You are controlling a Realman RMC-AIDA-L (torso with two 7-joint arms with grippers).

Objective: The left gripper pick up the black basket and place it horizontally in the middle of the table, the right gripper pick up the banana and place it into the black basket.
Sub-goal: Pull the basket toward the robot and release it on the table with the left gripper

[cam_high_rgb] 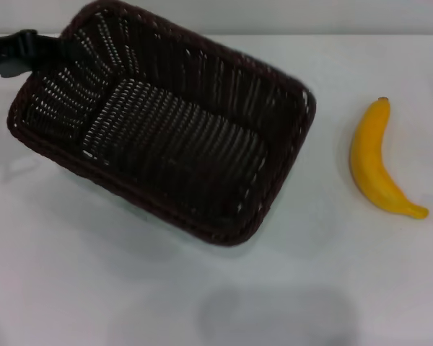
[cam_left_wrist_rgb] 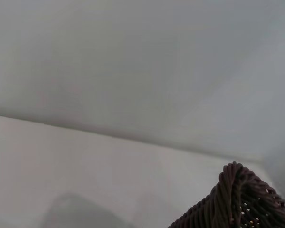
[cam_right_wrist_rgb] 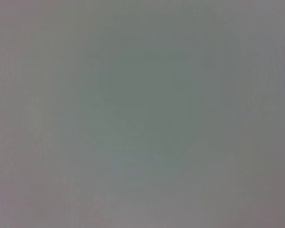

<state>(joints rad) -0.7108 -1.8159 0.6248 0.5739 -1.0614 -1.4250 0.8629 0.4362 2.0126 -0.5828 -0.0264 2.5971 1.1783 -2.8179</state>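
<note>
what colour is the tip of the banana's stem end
Dark brown-black on the yellow banana, at its far end; shows best in the head view.

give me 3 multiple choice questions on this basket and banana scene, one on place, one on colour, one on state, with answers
1. Where is the banana?
A. inside the basket
B. on the table, on the right side of the basket
C. in a gripper

2. What colour is the black basket?
A. white
B. very dark brown-black
C. red

3. How does the basket sit?
A. skewed and tilted, with the left gripper at its far left corner
B. upside down
C. full of fruit

Answers: 1 B, it lies on the white table, apart from the basket. 2 B, the weave is dark. 3 A, the head view shows it angled, empty and open side up.
</note>
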